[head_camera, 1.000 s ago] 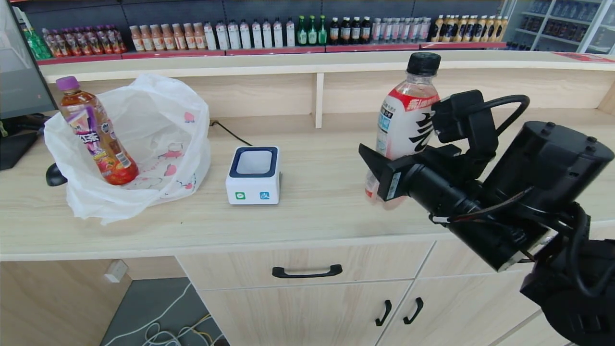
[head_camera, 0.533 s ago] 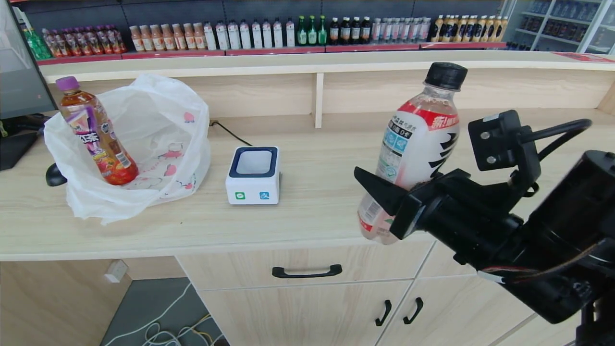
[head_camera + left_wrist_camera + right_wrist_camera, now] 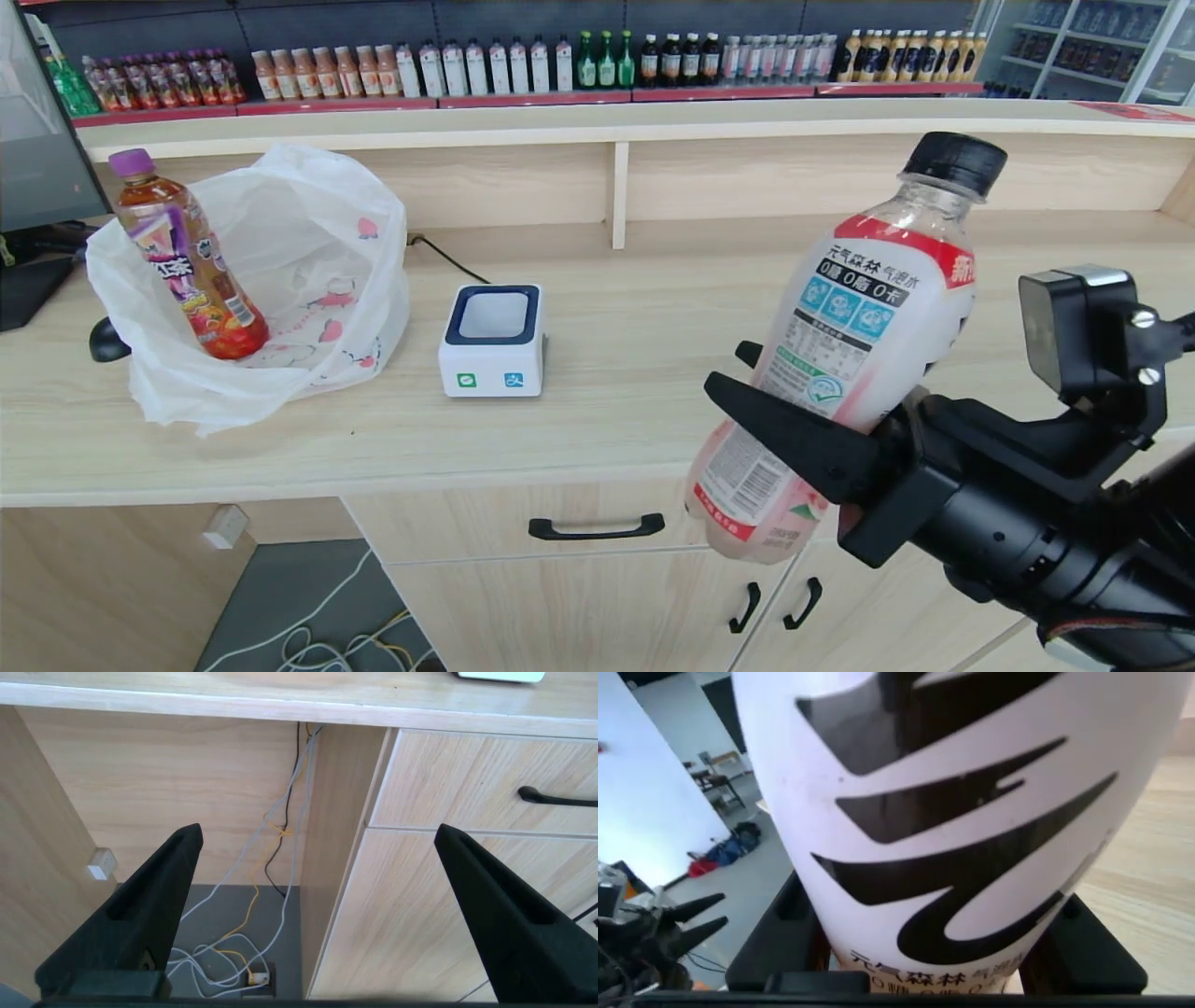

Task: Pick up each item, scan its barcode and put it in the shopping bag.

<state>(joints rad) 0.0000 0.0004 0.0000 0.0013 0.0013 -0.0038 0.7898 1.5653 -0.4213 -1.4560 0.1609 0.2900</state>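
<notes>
The bottle [image 3: 840,373] is in the air off the desk's [image 3: 607,420] front edge, toward its right end, tilted with the cap leaning up and to the right. The right end effector [image 3: 738,369] is clamped across its lower half, one finger on either side. From the right wrist, the label [image 3: 952,812] sits tight between the fingers.

A second ago the bottle stood nearly upright above the right part of the desk. Since then it has come forward and out past the front edge, tipped over, and turned about its axis. The side with the barcode [image 3: 756,476] now faces us rather than the bold lettering.

We judge the pick as done and the bottle as being oriented for the scan, which is not yet made. The scanner [image 3: 492,341] sits mid-desk, well apart to the left, with its window facing up. The barcode will have to travel left and turn down over that window.

The bag [image 3: 299,271] lies open at the left end, with a tea bottle [image 3: 187,257] already leaning inside it. The left end effector [image 3: 318,835] is held in front of the desk, higher than its top, fingers wide apart and empty.
</notes>
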